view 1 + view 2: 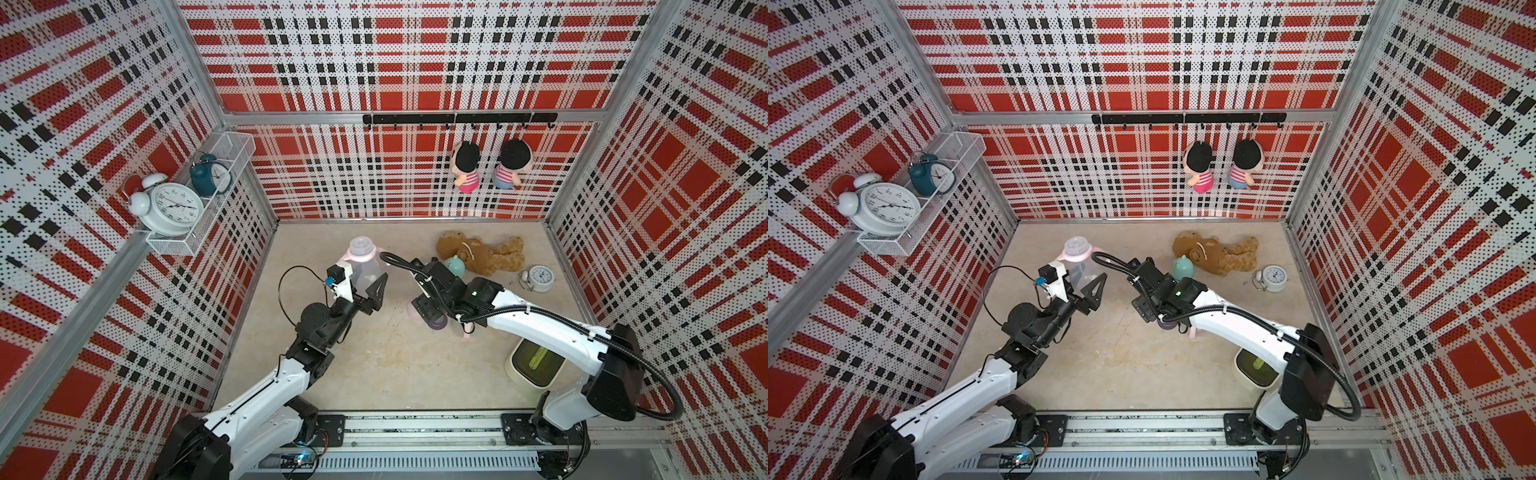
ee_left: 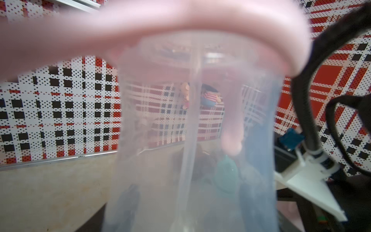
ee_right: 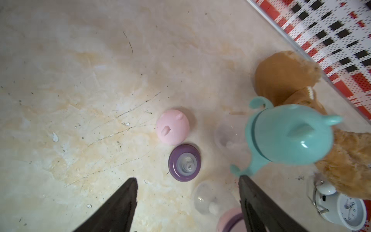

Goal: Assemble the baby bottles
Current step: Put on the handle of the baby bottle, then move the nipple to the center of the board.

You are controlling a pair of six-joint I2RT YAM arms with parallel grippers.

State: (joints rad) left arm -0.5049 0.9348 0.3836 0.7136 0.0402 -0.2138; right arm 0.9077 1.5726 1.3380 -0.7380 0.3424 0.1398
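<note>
Just short of the brown teddy bear [image 1: 482,253], the right gripper [image 3: 187,178] hangs with its jaws spread wide above a purple teat collar [image 3: 184,162]. The collar sits flat on the table, teat pointing straight up, in line with the gap between the fingers, with a pink cap [image 3: 172,127] just beside it. Farther from the bear, the left gripper [image 1: 368,282] is clamped on a clear bottle [image 1: 362,259], held upright with its neck open; the right arm looks much the nearer to the collar.
</note>
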